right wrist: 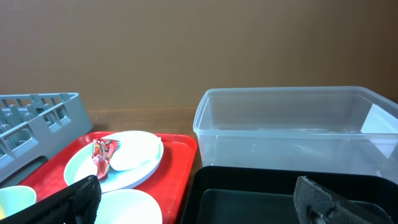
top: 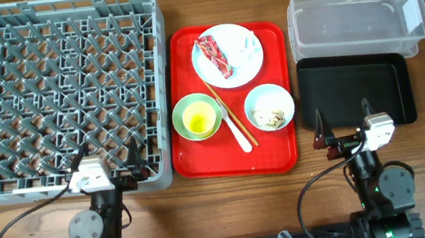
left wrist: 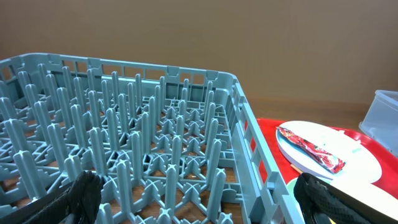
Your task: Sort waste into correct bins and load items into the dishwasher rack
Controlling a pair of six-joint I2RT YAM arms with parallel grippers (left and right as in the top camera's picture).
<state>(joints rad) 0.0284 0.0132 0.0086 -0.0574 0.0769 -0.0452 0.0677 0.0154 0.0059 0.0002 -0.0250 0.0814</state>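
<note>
The grey dishwasher rack point(top: 60, 90) stands at the left and holds nothing. A white plate point(top: 235, 71) carries the red wrapper point(top: 214, 57) and white tissue point(top: 251, 46). A yellow cup point(top: 197, 122) sits in the green bowl point(top: 181, 115). The small bowl point(top: 267, 93) holds food scraps point(top: 270, 116). Chopsticks point(top: 235, 120) and a white fork point(top: 240, 137) lie between the bowls. The clear tub point(top: 355, 14) and black tray point(top: 355, 92) are at the right. My left gripper point(top: 107, 160) is open over the rack's near edge point(left wrist: 199, 199). My right gripper point(top: 344, 122) is open at the black tray's near edge point(right wrist: 199, 199).
The dishes sit on a red serving tray point(top: 226, 160) between the rack and the bins. In the right wrist view the tub point(right wrist: 292, 124) stands behind the black tray point(right wrist: 261, 193), with the plate point(right wrist: 81, 171) to the left. Cables run along the table's front edge.
</note>
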